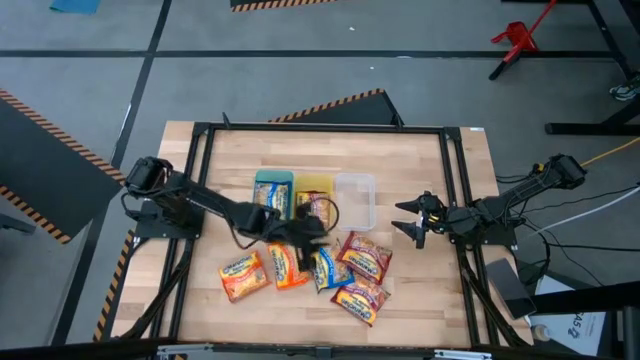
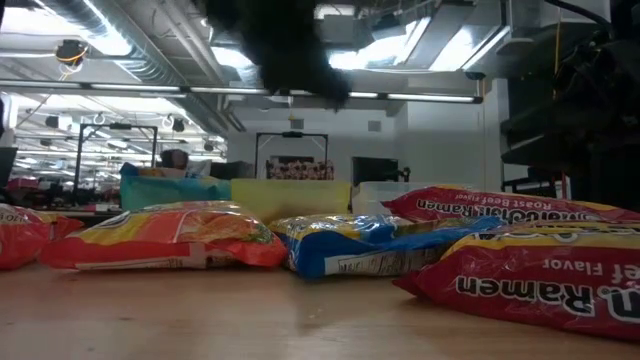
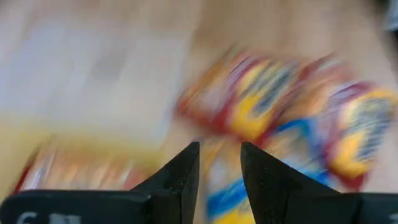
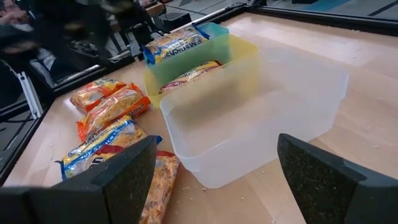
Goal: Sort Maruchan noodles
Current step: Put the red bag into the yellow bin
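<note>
the left gripper (image 1: 308,232) is held slightly parted and empty just beside the yellow tray (image 1: 314,186), while the right gripper (image 1: 415,222) is spread wide near the clear tray (image 1: 356,201)

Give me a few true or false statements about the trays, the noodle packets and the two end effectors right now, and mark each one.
1. The clear tray holds no packet. True.
2. The green tray is empty. False: a blue-yellow packet lies in it.
3. The right end effector is open and holds nothing, off to the side of the clear tray. True.
4. All the noodle packets are already in trays. False: several loose packets lie on the table in front of the trays.
5. The left end effector is clamped on a red packet. False: its fingers stand slightly apart with nothing between them, above the packets near the yellow tray.
</note>
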You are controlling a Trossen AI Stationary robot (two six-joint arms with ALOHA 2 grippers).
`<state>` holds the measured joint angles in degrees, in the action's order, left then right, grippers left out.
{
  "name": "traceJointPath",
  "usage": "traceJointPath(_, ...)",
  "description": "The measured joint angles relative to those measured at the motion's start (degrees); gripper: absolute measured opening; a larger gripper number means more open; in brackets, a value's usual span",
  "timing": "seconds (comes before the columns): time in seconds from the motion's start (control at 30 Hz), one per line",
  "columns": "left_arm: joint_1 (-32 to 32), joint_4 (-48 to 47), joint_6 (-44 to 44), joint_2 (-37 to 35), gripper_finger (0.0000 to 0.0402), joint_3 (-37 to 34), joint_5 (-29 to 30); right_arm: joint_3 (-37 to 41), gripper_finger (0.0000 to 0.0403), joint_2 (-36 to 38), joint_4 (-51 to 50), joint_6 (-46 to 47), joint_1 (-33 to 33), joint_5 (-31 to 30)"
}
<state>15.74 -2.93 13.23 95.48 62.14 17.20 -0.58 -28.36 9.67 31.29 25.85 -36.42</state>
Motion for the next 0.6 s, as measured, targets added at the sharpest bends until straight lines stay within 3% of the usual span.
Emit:
traceJointPath(0.1, 1.8, 8.1, -11.1, 1.8, 0.0116, 0.0, -0.2, 0.0, 0.0321, 0.0, -0.5, 0.0, 0.0, 0.0)
traceJointPath(0.2, 1.7, 12.2, -16.0, 3.4, 0.0128, 0.0, -0.8, 0.0, 0.0321, 0.0, -0.8, 0.0, 0.0, 0.0)
traceJointPath(0.6, -1.9, 26.2, -16.5, 13.0, 0.0215, 0.0, -7.3, 0.0, 0.0321, 0.0, -0.9, 0.0, 0.0, 0.0)
